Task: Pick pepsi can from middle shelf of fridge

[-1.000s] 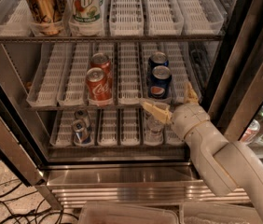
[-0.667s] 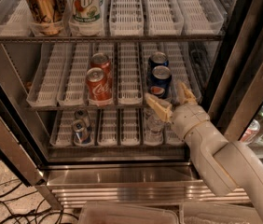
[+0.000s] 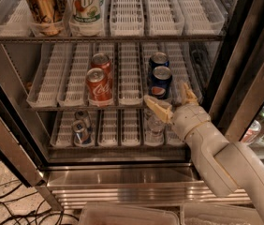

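Fridge base: the stainless sill of the fridge [image 3: 122,184] lies nearest. The arm [image 3: 216,158] rises over it from the near right, with free room to its left.
Gripper: the gripper [image 3: 165,93] sits at the front edge of the middle shelf [image 3: 122,108]. Its fingers [image 3: 157,109] are spread wide, with nothing clasped. The left finger lies low across the shelf lip, and the right one stands up near the can's right side.
Pepsi can: the pepsi can [image 3: 160,81] stands upright at the front of its lane, right of centre, just beyond the fingers.
Risk, shelf lip: the low left finger looks level with the lip, so pushing in at this height would likely snag the rack or tray front.
Risk, tipping: a one-sided touch could knock the can back into the second blue can [image 3: 158,60] right behind it.
Risk, wrong can: slight, since the Coca-Cola cans [image 3: 98,86] stand to the left with an empty lane between.
Room right: tight, because the door frame [image 3: 235,55] stands close to the wrist.
Room above: the top shelf [image 3: 122,39] caps any lift, so drawing the can straight out toward the near side looks safer.
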